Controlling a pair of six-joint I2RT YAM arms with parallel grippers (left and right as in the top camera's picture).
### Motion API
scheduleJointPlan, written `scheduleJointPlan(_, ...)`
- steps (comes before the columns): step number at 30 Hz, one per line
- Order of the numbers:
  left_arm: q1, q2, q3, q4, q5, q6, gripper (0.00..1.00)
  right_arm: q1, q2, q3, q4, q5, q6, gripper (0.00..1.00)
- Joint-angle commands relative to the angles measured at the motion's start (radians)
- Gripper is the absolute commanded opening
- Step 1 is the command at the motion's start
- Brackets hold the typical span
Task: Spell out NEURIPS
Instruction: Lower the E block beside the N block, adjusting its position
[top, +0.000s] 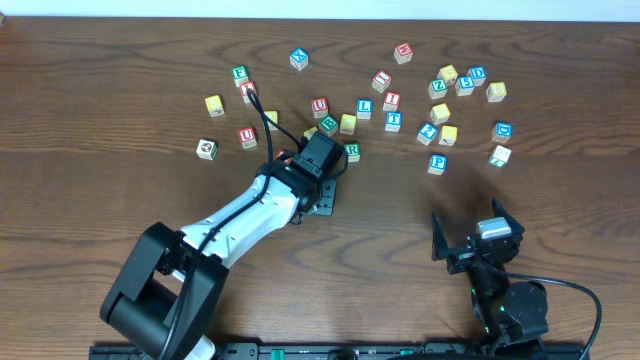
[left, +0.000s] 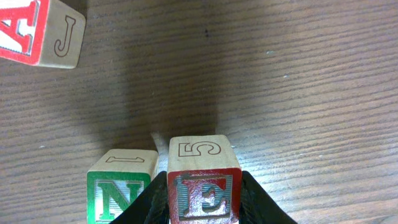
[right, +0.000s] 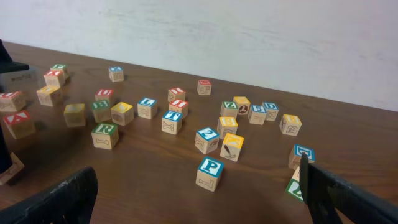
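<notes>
My left gripper is shut on a wooden cube with a red E, black fingers on both its sides. This E cube stands on the table right beside a green N cube. Seen from overhead, the left gripper covers both cubes. The right gripper is open and empty near the front edge, also shown in its own view. Ahead of it stands a blue P cube. A green R cube, a red U cube and a red I cube lie farther back.
A red A cube lies ahead and left of the held cube. Several other letter cubes are scattered across the back of the table, such as X, L and T. A pale wall rises behind.
</notes>
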Motion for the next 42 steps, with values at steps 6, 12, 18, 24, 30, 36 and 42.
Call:
scheduleJointPlan(6, 0.003, -0.013, -0.008, -0.005, -0.014, 0.028, 0.07, -0.005, -0.005, -0.002, -0.004, -0.005, 0.002, 0.99)
scheduleJointPlan(12, 0.005, -0.013, -0.008, -0.005, -0.069, 0.028, 0.08, -0.005, -0.005, -0.002, -0.004, -0.005, 0.002, 0.99)
scheduleJointPlan(18, 0.004, -0.013, -0.008, 0.006, -0.074, 0.044, 0.08, -0.005, -0.005, -0.002, -0.004, -0.005, 0.002, 0.99)
scheduleJointPlan(24, 0.005, -0.013, -0.008, 0.01, -0.092, 0.061, 0.08, -0.005, -0.005, -0.002, -0.004, -0.005, 0.002, 0.99)
scheduleJointPlan(30, 0.004, -0.013, -0.008, 0.01, -0.103, 0.099, 0.07, -0.005, -0.005, -0.002, -0.004, -0.005, 0.002, 0.99)
scheduleJointPlan(36, 0.004, -0.013, -0.008, 0.01, -0.112, 0.099, 0.07, -0.005, -0.005, -0.002, -0.004, -0.005, 0.002, 0.99)
scheduleJointPlan(42, 0.004, -0.013, -0.008, 0.01, -0.11, 0.098, 0.07, -0.005, -0.005, -0.002, -0.005, -0.005, 0.002, 0.99)
